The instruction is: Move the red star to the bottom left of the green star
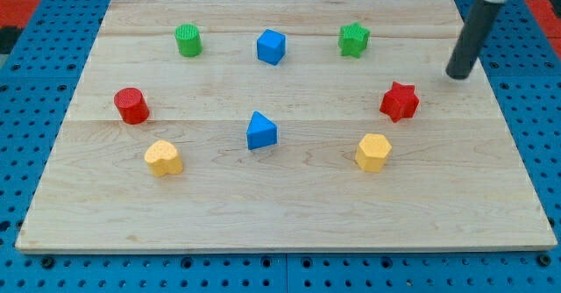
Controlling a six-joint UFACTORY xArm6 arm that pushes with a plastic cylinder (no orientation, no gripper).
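Observation:
The red star (400,101) lies on the wooden board (280,205) at the view's right. The green star (354,39) lies above it and a little to the left, near the board's top edge. My tip (458,75) is on the board at the upper right of the red star, a short gap away and not touching it. It stands to the right of and below the green star.
Other blocks on the board: a green cylinder (188,40), a blue cube (271,46), a red cylinder (131,105), a blue triangular block (260,131), a yellow block (163,158) at the lower left and a yellow hexagonal block (372,152) just below the red star.

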